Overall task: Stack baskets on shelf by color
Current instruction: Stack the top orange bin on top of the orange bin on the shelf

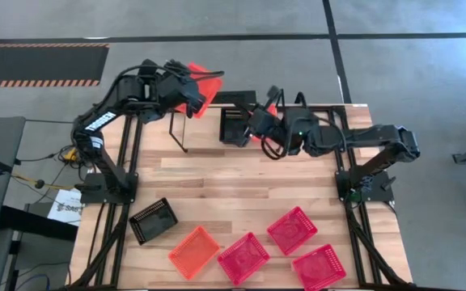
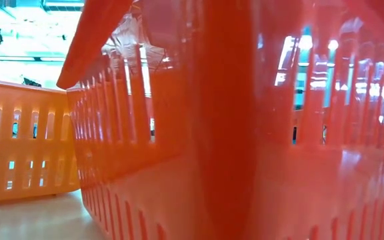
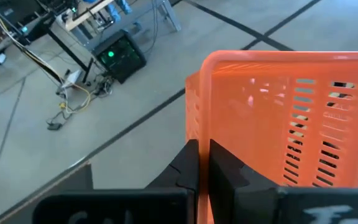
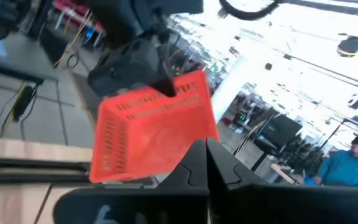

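My left gripper (image 1: 187, 97) is shut on an orange basket (image 1: 201, 87), which it holds in the air over the table's far left corner. This basket also shows in the left wrist view (image 3: 291, 118) and the right wrist view (image 4: 154, 137). The shelf's black wire upright (image 1: 178, 133) stands just below it. A black basket (image 1: 235, 126) stands at the far middle. My right gripper (image 1: 261, 121) hovers beside the black basket, shut on nothing (image 4: 206, 158). A reddish basket (image 1: 270, 108) shows partly under that arm. My left gripper pinches one side wall of the orange basket (image 3: 197, 134) between its two fingers, near a corner below the rim. The basket is lifted clear of everything and hangs tilted, its open inside turned toward my right arm (image 4: 160, 146).
On the near half of the table lie a black basket (image 1: 154, 220), an orange basket (image 1: 192, 251) and three red baskets (image 1: 243, 258) (image 1: 291, 229) (image 1: 319, 267). The low view is filled by an orange basket (image 2: 19, 147) and a red one (image 2: 245, 133). A person (image 4: 352, 165) stands beyond the table.
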